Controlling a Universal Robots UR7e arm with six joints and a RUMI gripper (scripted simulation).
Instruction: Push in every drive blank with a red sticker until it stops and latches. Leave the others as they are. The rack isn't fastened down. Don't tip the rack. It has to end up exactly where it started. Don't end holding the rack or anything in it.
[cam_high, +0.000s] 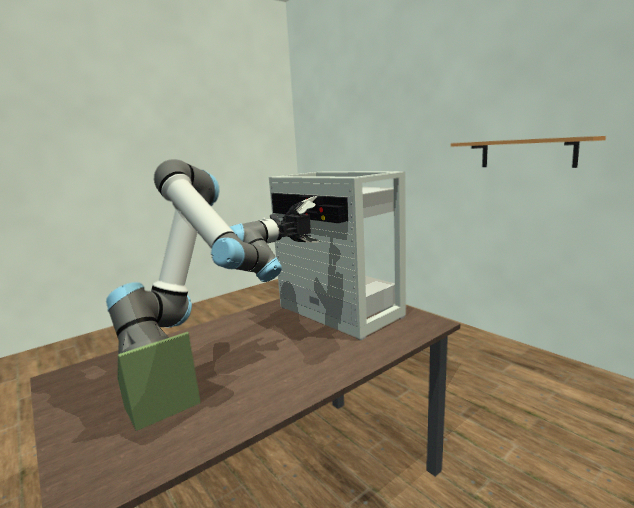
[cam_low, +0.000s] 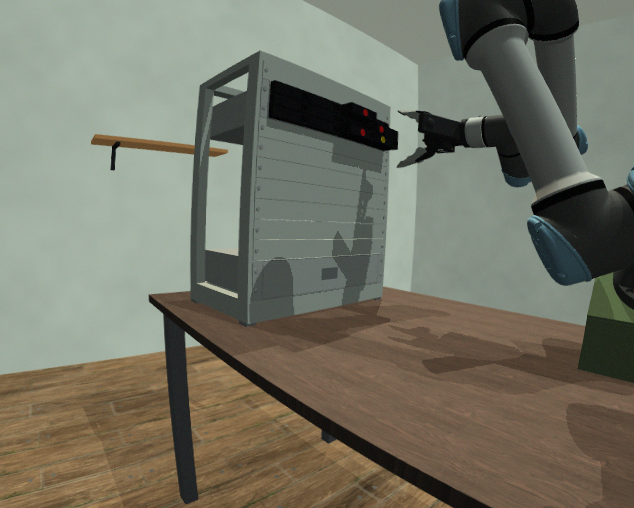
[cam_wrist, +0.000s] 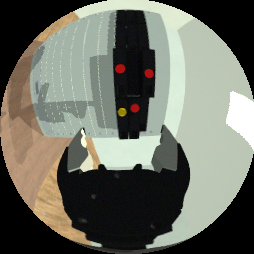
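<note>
1. The fingers (cam_low: 408, 138) are spread wide and hold nothing, hanging just off the rack's front, apart from it.
2. At their 9 o'clock in the exterior view sit the drive blanks (cam_low: 370, 128), three red-stickered, one yellow.
3. The rack (cam_low: 317, 222) stands upright on the worktop (cam_low: 423, 381).
</note>
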